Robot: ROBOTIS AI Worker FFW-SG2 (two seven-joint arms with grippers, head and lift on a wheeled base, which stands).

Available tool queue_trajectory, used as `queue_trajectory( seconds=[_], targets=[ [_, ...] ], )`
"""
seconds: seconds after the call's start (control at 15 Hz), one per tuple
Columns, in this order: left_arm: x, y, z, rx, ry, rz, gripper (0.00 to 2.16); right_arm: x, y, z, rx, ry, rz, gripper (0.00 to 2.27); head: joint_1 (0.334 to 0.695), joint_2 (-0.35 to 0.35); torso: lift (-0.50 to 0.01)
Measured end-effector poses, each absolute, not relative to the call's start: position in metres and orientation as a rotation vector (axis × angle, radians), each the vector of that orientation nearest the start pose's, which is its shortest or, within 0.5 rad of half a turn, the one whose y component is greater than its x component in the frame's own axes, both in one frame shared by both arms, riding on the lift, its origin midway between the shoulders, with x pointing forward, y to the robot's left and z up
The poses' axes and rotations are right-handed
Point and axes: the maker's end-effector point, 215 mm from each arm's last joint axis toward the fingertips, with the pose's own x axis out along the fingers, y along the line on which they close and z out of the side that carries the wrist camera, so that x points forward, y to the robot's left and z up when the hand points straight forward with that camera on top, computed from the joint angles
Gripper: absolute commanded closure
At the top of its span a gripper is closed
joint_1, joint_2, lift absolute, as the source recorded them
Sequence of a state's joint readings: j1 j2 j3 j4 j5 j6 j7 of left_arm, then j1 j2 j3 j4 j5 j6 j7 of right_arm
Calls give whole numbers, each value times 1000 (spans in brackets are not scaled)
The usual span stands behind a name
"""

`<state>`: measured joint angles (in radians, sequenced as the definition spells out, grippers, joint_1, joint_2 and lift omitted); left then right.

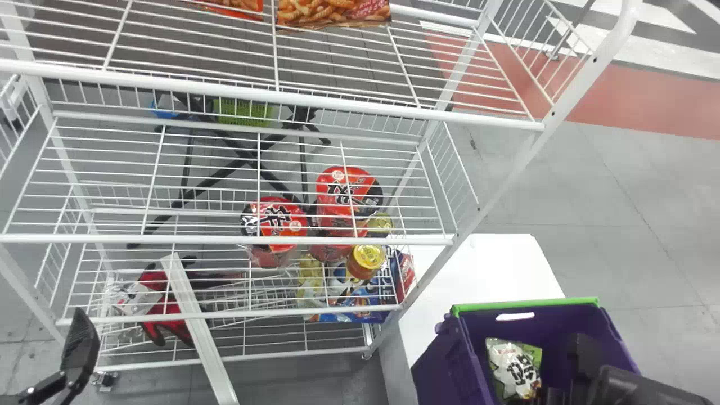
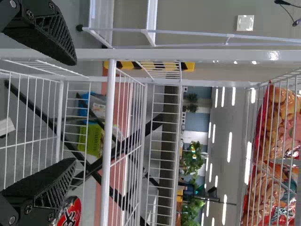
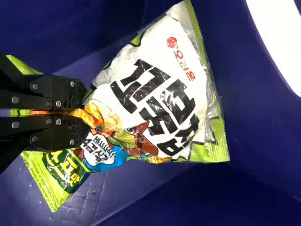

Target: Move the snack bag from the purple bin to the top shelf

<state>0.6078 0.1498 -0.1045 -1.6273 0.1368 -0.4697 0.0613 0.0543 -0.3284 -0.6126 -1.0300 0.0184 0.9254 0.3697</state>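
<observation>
Snack bag (image 1: 513, 368): in the purple bin (image 1: 450, 360), white front with green edges, not on the top shelf (image 1: 281, 95). We mark the right gripper (image 1: 554, 395) as clenched on the snack bag, down inside the bin; the fingers (image 3: 70, 129) pinch a gathered, creased part, with film spreading out on either side of the grip. The bin has a green rim strip and sits on a white table (image 1: 484, 264), right of the wire rack.

We log the left gripper (image 1: 80, 349) as released: fingers wide apart, nothing between them, in front of the rack at its left side.

On the top shelf we see two orange-red snack packs (image 1: 337, 11), side by side near the middle. Lower in the rack, seen through wires, we get red round noodle packs (image 1: 275, 219), a yellow-lidded jar (image 1: 365, 259), a blue package (image 1: 365, 298) and, at left, red gloves (image 1: 163, 304). Green basket (image 1: 242, 111): behind the rack.
</observation>
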Motion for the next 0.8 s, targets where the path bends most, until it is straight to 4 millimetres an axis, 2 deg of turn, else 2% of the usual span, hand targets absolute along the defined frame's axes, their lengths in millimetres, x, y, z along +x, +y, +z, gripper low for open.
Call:
queue_trajectory(
  seconds=[0.8],
  targets=[
    [354,220,-468,-46,106,-54,83,214,-558,-701,384,1263,-416,2192,695,-350,-230]
  ],
)
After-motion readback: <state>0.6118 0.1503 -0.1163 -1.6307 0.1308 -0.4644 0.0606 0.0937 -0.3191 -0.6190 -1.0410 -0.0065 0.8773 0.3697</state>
